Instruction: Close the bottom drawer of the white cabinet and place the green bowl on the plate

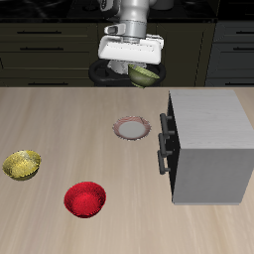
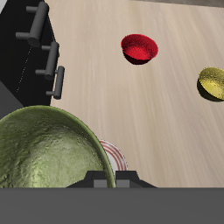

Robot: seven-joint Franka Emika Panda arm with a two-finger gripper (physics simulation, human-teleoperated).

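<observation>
My gripper [image 1: 139, 67] is raised at the back of the table and is shut on the green bowl [image 1: 145, 73], which hangs tilted from it. In the wrist view the bowl [image 2: 48, 149] fills the near field, its speckled yellowish-green inside showing. The plate [image 1: 131, 127] lies on the table below and nearer the front than the bowl, beside the white cabinet [image 1: 210, 144]; a sliver of it shows in the wrist view [image 2: 117, 156]. The cabinet's dark handles [image 1: 163, 142] face the plate. The bottom drawer [image 1: 165, 159] looks flush with the cabinet front.
A golden bowl [image 1: 22, 165] and a red bowl [image 1: 85, 198] sit on the table nearer the front edge, away from the cabinet. Both also show in the wrist view, red bowl [image 2: 140, 48] and golden bowl [image 2: 211, 83].
</observation>
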